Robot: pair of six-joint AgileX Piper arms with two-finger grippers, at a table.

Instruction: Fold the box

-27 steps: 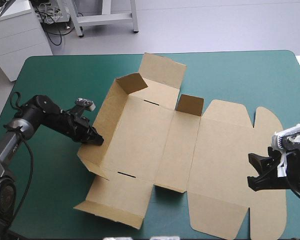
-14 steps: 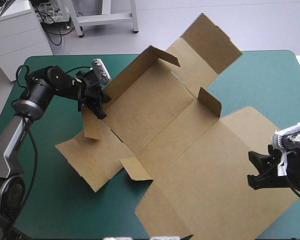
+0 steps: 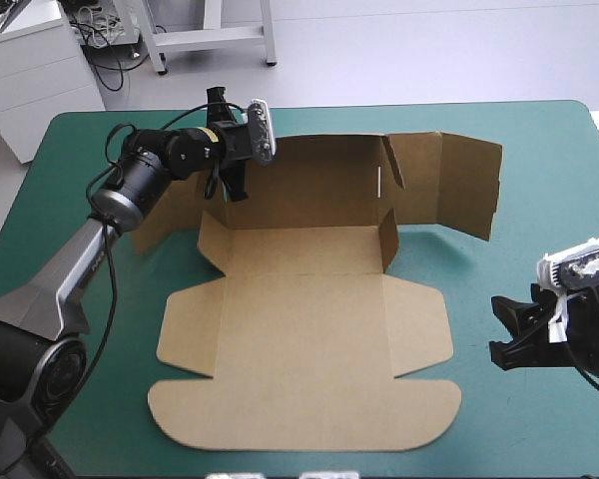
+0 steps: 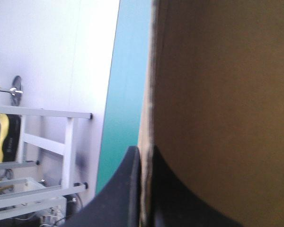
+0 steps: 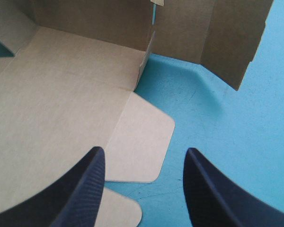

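The brown box lies mid-table, its wide lid panel flat toward the near edge. Its long wall stands upright along the far side, and a hinged panel stands angled at that wall's right end. My left gripper is shut on the left end of the upright wall. In the left wrist view, the board's edge runs between the black fingers of the left gripper. My right gripper hovers open to the right of the box, apart from it. In the right wrist view the right gripper stands over a rounded flap.
Bare teal-green cover stretches right of the box, between it and the table's right edge. A narrower strip of cover lies on the left. The box's rounded front edge sits close to the table's near edge.
The left gripper has swung the box up and around, moving toward the far edge. The sheet now lies with one wall upright and the lid flat. The right gripper has barely moved.
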